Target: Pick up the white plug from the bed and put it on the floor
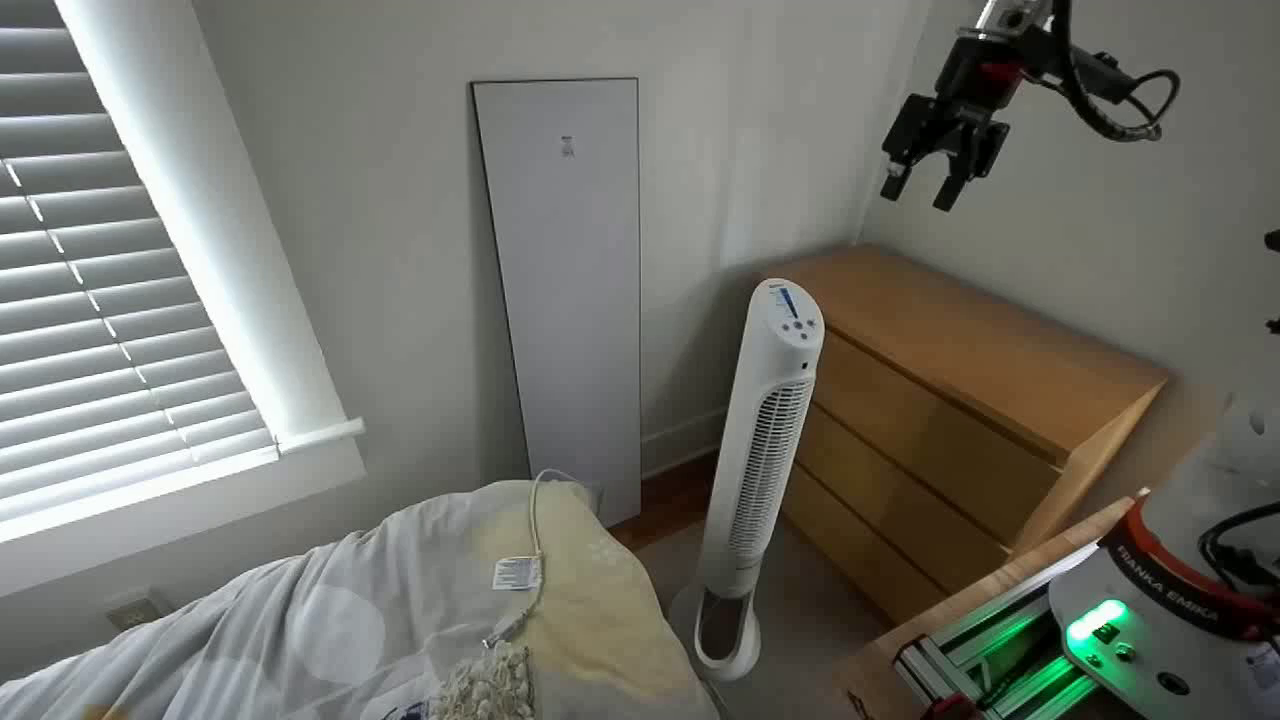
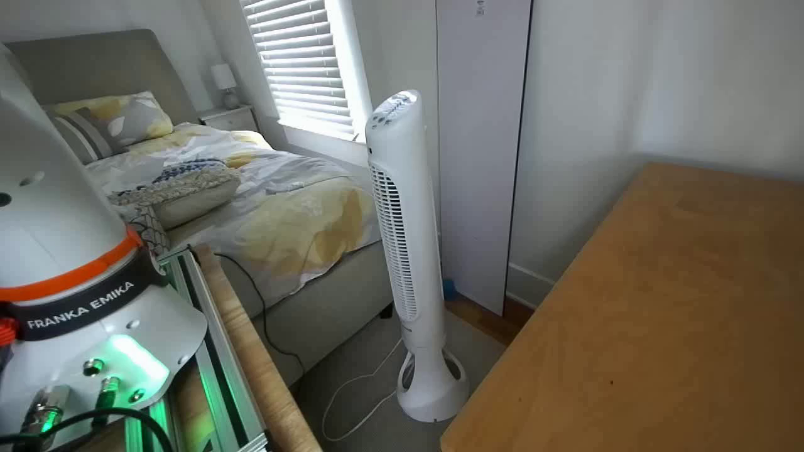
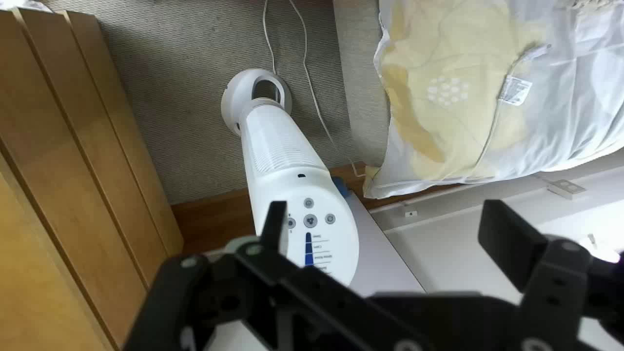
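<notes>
"FRANKA EMIKA" marks the black band around the robot arm's base, legible in both exterior views. On the control panel atop a white tower fan, tiny words beside a blue wedge, inverted in the wrist view, appear to include "Sleep," "Calm" and "White Noise"; icons mark the round gray buttons. Printing on the tag on the cord of the white plug, on the bed, and on the label of the tall white panel is too small to read.
</notes>
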`<act>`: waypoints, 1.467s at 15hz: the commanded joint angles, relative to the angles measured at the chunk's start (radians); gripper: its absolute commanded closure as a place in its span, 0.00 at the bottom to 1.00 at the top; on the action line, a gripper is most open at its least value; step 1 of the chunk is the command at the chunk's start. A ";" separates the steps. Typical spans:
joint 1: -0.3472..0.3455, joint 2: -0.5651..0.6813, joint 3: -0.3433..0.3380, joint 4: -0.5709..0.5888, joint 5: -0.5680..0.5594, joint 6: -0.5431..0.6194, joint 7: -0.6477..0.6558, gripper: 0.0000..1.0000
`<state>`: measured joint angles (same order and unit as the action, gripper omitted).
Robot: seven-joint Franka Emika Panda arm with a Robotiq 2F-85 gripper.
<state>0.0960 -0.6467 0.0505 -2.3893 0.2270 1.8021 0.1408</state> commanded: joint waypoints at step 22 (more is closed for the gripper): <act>0.063 0.348 0.372 0.233 0.093 0.025 0.644 0.00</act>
<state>0.1472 -0.3995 0.3777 -2.2148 0.2860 1.8072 0.6029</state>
